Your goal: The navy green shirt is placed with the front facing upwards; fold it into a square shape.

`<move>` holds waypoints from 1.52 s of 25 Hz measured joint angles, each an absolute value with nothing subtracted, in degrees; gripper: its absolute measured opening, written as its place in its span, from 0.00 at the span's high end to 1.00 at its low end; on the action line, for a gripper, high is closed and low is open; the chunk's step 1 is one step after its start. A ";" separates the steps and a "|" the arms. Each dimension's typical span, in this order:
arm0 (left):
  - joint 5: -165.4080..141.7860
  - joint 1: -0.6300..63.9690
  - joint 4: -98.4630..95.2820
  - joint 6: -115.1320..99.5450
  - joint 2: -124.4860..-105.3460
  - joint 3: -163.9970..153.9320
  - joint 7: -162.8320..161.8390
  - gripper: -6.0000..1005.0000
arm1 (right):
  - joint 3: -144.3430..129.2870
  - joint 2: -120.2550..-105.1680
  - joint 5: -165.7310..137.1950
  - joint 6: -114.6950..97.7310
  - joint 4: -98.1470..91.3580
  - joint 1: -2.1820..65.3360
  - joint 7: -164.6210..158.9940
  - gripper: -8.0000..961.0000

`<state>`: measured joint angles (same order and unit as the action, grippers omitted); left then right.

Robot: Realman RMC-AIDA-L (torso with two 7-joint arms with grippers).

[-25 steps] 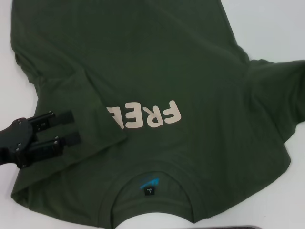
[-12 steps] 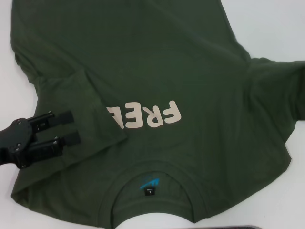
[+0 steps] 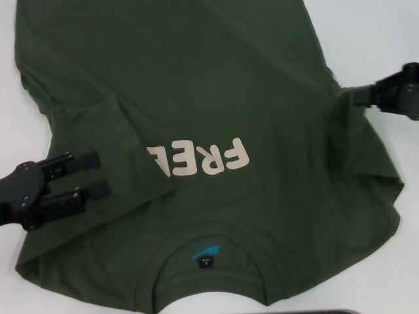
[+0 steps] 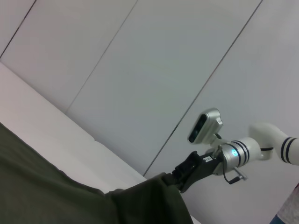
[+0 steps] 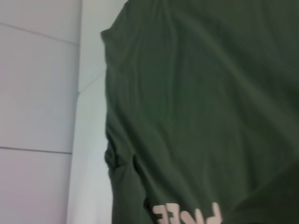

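1. One white table (image 3: 386,39) carries everything; bare surface shows at 1 to 2 o'clock, at 4 to 5 o'clock, and in a thin strip along 9 to 10 o'clock in the head view.
2. Spread across most of that table lies the navy green shirt (image 3: 196,85), front up, collar toward 6 o'clock and hem running off past 12 o'clock.
3. Its sleeve on the robot's left is folded in over the chest, the fold edge covering the end of the lettering.
4. At 2 o'clock the right gripper (image 3: 359,97) meets the raised edge of the other sleeve; the left wrist view shows its jaws clamped on that cloth (image 4: 174,179).
5. At 8 o'clock the left gripper (image 3: 98,175) rests over the folded sleeve, its 2 jaws apart and holding nothing.
6. Cream block letters (image 3: 200,159) read "FRE", upside down from the head view.
7. Inside the collar (image 3: 209,232) sits a blue neck label (image 3: 204,252), with a small dark tag beneath it too tiny to read.
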<state>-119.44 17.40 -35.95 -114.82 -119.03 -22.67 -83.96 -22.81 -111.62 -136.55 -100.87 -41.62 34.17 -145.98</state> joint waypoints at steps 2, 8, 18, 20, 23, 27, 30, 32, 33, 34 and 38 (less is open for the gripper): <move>-119.44 17.40 -35.95 -114.71 -119.00 -22.67 -83.92 0.21 | -23.08 -111.98 -136.54 -99.95 -40.02 35.54 -145.61 0.96; -119.03 17.37 -36.01 -114.52 -119.00 -22.67 -83.86 0.21 | -24.54 -112.93 -136.44 -94.77 -34.07 38.52 -143.92 0.96; -118.41 17.65 -36.04 -114.50 -118.95 -22.67 -83.85 0.21 | -25.47 -114.33 -136.40 -89.47 -29.23 39.75 -142.02 0.96; -118.26 17.64 -36.04 -114.50 -118.95 -22.67 -83.85 0.21 | -25.61 -114.43 -136.40 -89.21 -29.01 39.76 -142.02 0.96; -118.22 17.60 -36.04 -114.50 -119.00 -22.67 -83.84 0.21 | -25.82 -114.56 -136.40 -89.09 -28.99 39.78 -142.02 0.95; -118.21 17.67 -36.04 -114.48 -119.07 -22.67 -83.85 0.21 | -25.78 -114.84 -136.40 -88.99 -28.99 39.81 -142.03 0.95; -118.20 17.74 -36.04 -114.43 -119.08 -22.67 -83.85 0.21 | -25.65 -114.93 -135.21 -88.94 -28.95 39.84 -142.03 0.73; -118.17 17.75 -36.04 -114.39 -119.05 -22.67 -83.84 0.21 | -25.77 -114.96 -133.41 -88.95 -28.88 39.72 -142.03 0.67; -118.14 17.75 -36.04 -114.36 -119.03 -22.67 -83.82 0.21 | -25.79 -114.99 -132.49 -88.98 -28.83 39.63 -142.03 0.64; -118.11 17.75 -36.04 -114.33 -119.02 -22.67 -83.81 0.21 | -25.80 -115.04 -132.20 -89.05 -28.81 39.65 -142.03 0.62; -118.01 17.82 -36.04 -114.12 -119.00 -22.67 -83.76 0.21 | -25.97 -115.08 -131.89 -89.97 -28.94 39.96 -142.03 0.56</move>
